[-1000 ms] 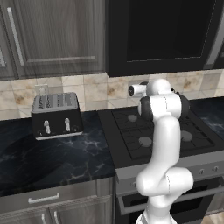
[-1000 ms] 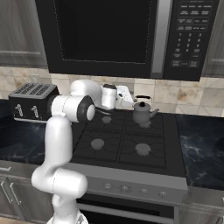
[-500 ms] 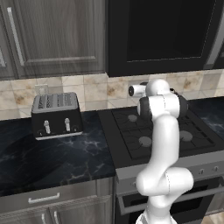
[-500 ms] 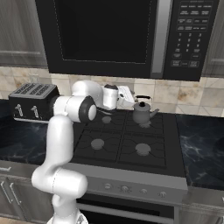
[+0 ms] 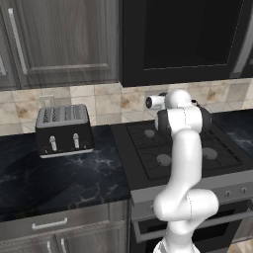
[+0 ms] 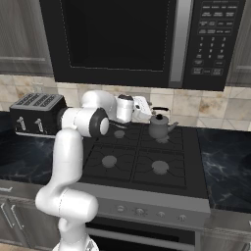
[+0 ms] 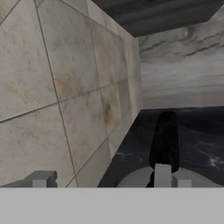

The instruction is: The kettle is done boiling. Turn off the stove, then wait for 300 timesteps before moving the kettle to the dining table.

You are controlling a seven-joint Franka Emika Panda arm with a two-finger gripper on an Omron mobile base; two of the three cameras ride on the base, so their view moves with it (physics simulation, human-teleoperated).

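The small grey kettle (image 6: 159, 127) stands upright on the back right burner of the black stove (image 6: 142, 159). My gripper (image 6: 148, 109) hovers at its upper left, close to the tiled wall, level with the thin black handle (image 6: 160, 110). In the hand view the handle (image 7: 165, 138) rises just behind my right fingertip (image 7: 162, 173), with the kettle's grey top (image 7: 135, 178) below. The fingers stand wide apart, open, holding nothing. The stove's knobs (image 6: 140, 212) line the silver front strip. From the left base view my arm covers most of the kettle over the stove (image 5: 148, 148). The dining table is out of view.
A black toaster (image 5: 64, 129) sits on the black marble counter (image 5: 59, 178) left of the stove. A black microwave (image 6: 147, 41) hangs low over the burners. The tiled backsplash (image 7: 65, 87) is close beside my hand. More counter (image 6: 225, 162) runs to the right.
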